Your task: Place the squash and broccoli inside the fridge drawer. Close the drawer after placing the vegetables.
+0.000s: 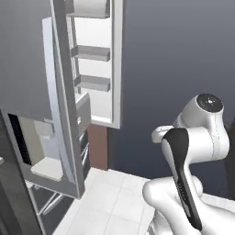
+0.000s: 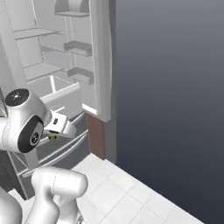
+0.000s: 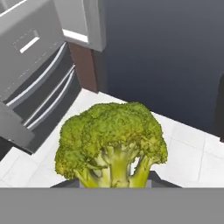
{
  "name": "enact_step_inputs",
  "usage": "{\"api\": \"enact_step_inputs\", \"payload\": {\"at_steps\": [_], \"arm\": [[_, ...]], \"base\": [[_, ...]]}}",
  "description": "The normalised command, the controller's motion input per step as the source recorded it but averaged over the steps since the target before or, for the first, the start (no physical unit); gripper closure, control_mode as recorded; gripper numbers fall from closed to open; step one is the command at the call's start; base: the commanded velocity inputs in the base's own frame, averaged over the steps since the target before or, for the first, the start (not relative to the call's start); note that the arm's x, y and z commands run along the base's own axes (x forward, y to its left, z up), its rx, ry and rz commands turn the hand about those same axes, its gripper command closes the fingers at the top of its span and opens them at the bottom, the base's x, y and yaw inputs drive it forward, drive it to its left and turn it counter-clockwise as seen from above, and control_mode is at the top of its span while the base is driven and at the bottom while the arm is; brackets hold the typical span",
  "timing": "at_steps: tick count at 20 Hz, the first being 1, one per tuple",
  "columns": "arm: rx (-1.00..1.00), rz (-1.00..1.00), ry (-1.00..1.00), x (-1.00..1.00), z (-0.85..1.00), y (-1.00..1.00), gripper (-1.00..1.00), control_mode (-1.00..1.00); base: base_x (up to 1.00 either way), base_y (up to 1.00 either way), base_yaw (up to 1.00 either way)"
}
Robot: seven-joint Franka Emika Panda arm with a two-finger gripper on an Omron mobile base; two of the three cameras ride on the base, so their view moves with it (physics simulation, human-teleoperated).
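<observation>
One fridge drawer (image 2: 61,97): white, deep, pulled out below the grey shelves.
Broccoli (image 3: 111,142): knobbly yellow-green crown on pale forked stem, held above the pale floor tiles.
Gripper (image 2: 53,136): clamped on the broccoli's stem.

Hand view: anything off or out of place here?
Nothing spilled or damaged. The broccoli sits upright in the shut gripper, stem down. The fridge door stands open, as the task needs; the white floor shows no dropped items.

Flat even rendered light, soft faint shadows, no glare, slightly coarse, blurred edges
</observation>
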Motion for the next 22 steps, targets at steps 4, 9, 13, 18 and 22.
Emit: {"api": "enact_step_inputs", "payload": {"at_steps": [4, 9, 13, 18, 22], "arm": [[0.0, 0.0, 0.0, 0.0, 0.0, 0.0, 1.0, 1.0], [0.0, 0.0, 0.0, 0.0, 0.0, 0.0, 1.0, 1.0], [0.0, 0.0, 0.0, 0.0, 0.0, 0.0, 1.0, 1.0], [0.0, 0.0, 0.0, 0.0, 0.0, 0.0, 1.0, 1.0], [0.0, 0.0, 0.0, 0.0, 0.0, 0.0, 1.0, 1.0]], "base": [[0.71, -0.57, 0.6], [0.67, -0.57, 0.61], [0.5, -0.45, 0.64], [0.48, -0.41, 0.6], [0.73, -0.11, 0.52]]}}
